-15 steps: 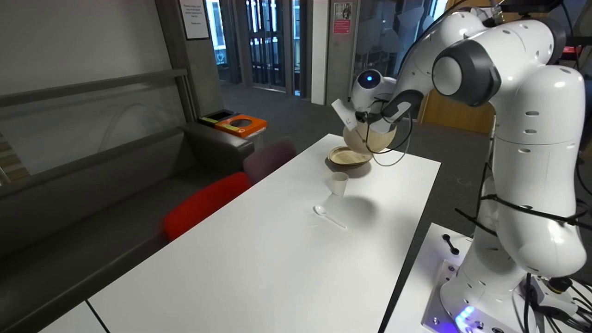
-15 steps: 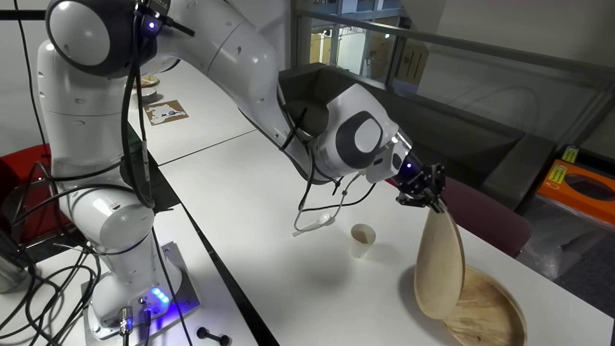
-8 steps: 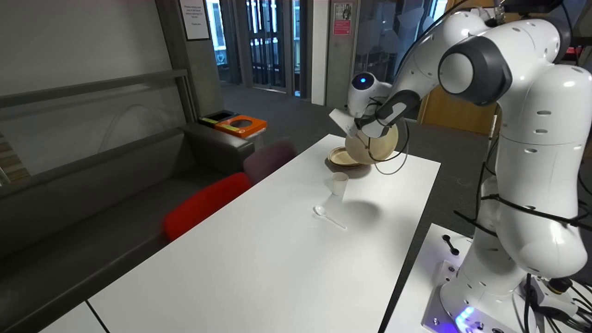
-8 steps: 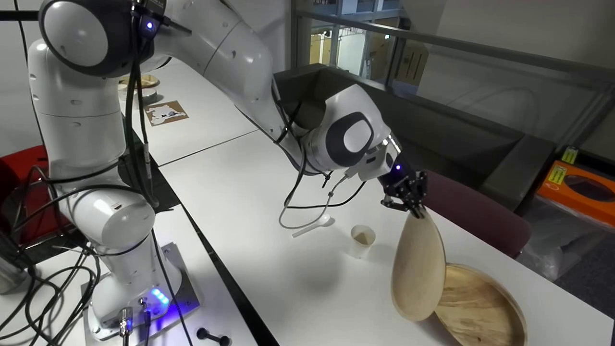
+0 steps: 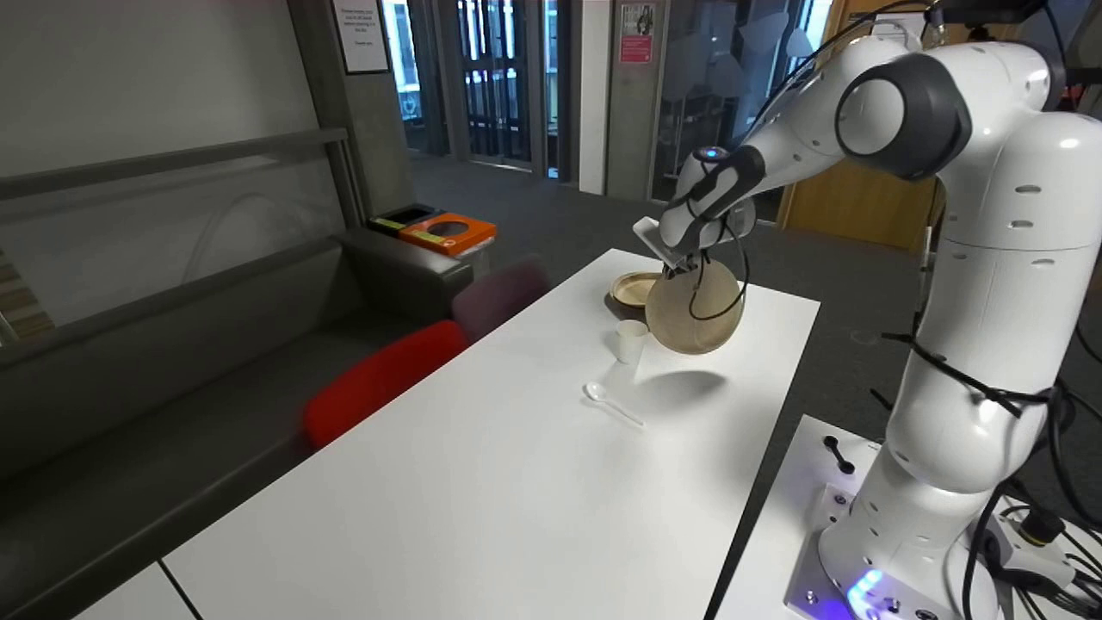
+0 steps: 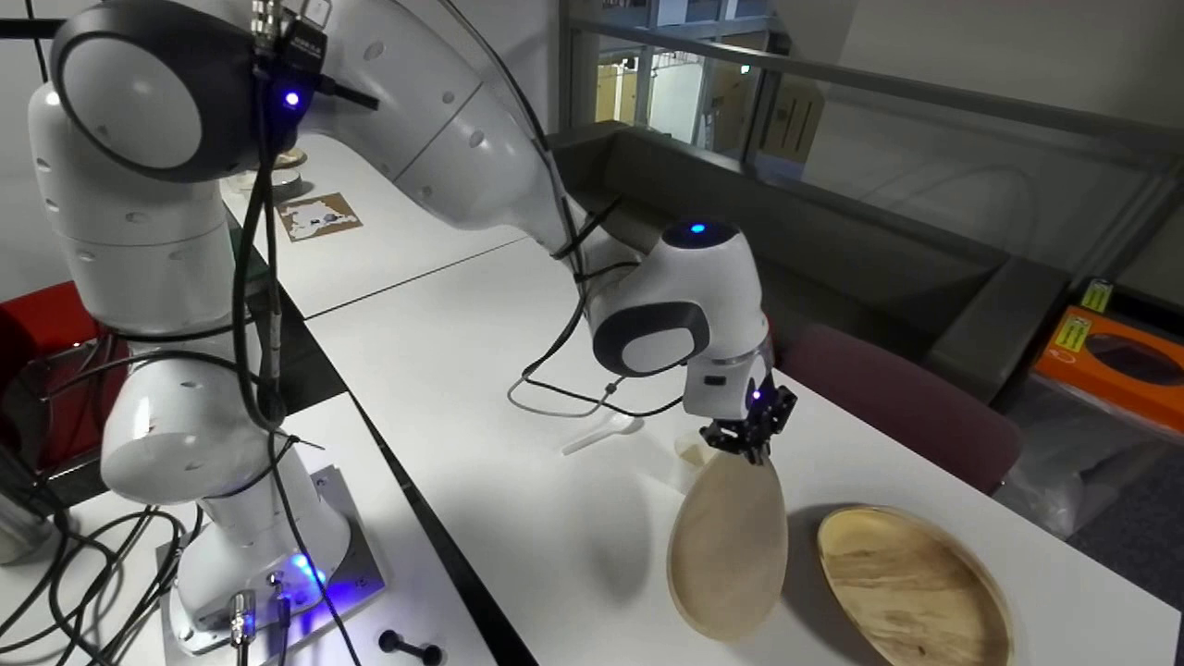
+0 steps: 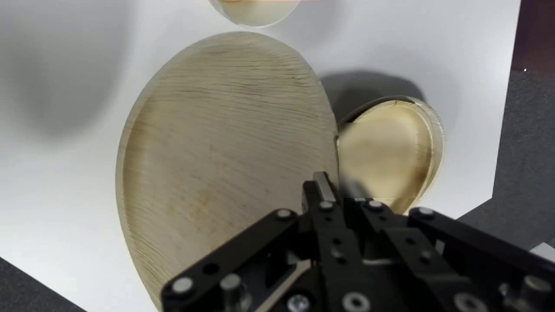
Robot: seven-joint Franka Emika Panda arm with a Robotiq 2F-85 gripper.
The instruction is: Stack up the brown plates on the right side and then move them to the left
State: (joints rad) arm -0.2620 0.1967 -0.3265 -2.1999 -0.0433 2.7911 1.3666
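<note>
White table [image 6: 518, 462] | fingers [image 7: 323, 188] pinching raised brown plate [image 6: 731, 555] | gap beside it | lower brown plate [image 6: 911, 587] near table edge

Arm [image 6: 453, 120] bent, wrist [image 6: 708, 291] downturned, fingers [image 7: 325, 197] clamped.

White cup [image 5: 631, 342] near spoon [image 5: 596, 393], red chair [image 5: 380, 379] beside dark sofa [image 5: 172, 353].

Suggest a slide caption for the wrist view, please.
Black gripper pinching a round, tan, wood-like plate by its edge, another tan plate on the white tabletop.
</note>
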